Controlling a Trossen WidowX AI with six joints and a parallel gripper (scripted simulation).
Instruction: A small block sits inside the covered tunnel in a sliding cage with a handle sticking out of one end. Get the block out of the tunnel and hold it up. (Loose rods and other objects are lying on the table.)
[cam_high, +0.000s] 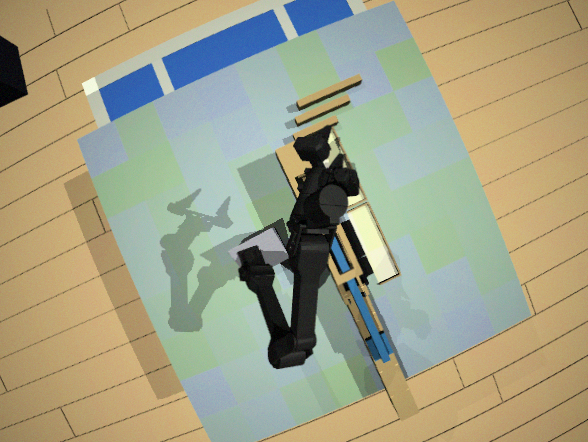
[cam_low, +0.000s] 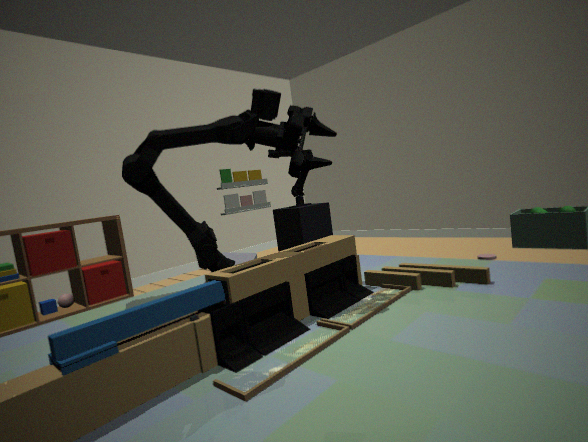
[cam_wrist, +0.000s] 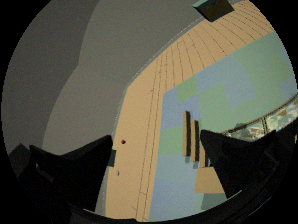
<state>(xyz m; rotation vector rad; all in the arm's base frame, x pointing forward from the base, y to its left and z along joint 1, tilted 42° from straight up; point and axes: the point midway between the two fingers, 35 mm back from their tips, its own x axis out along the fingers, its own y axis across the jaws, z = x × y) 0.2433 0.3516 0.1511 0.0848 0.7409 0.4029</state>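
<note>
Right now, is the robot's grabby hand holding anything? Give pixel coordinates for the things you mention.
Gripper (cam_high: 322, 145) (cam_low: 334, 148) (cam_wrist: 157, 137): open, holding nothing.
</note>
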